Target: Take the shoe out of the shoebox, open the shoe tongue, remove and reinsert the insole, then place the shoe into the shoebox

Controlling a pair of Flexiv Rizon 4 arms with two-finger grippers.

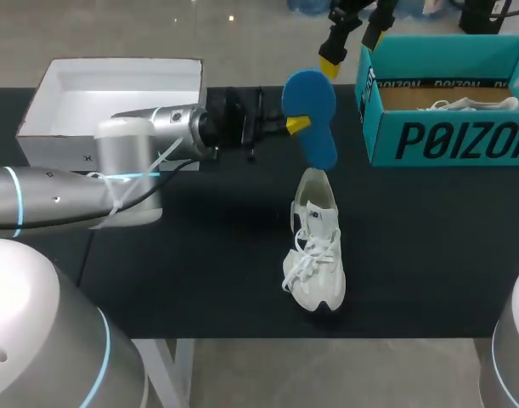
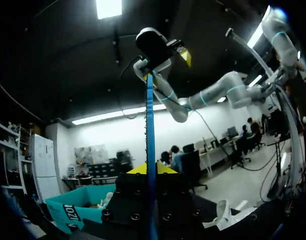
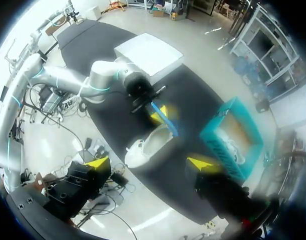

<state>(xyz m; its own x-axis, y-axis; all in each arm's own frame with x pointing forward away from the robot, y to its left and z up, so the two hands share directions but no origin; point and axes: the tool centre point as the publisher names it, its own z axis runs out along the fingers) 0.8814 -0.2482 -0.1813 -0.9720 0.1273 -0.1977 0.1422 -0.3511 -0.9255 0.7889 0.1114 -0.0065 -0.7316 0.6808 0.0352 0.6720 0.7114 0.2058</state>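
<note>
**Insole held just over the heel of the shoe**

The left claw (image 1: 286,126) is clamped on the flat blue foam insole (image 1: 312,106). In the left wrist view the sheet stands edge-on between the two fingers. The insole's long axis runs roughly far to near, with the broader end far and the narrower end just beyond the open heel collar of the white lace-up trainer (image 1: 317,255).

The trainer rests on the black surface (image 1: 200,272), heel far and toe near, so it lies nearly in line with the insole and on the near side of the claw. I judge that the coming move turns on this lineup: the insole has to go down and nearward into the mouth of the trainer.

The right claw (image 3: 148,162) has its fingers wide apart and holds nothing. It hangs high and farther back, beside the teal cardboard shoebox (image 1: 450,140) at the far right. The left arm is clearly the nearer one.
</note>
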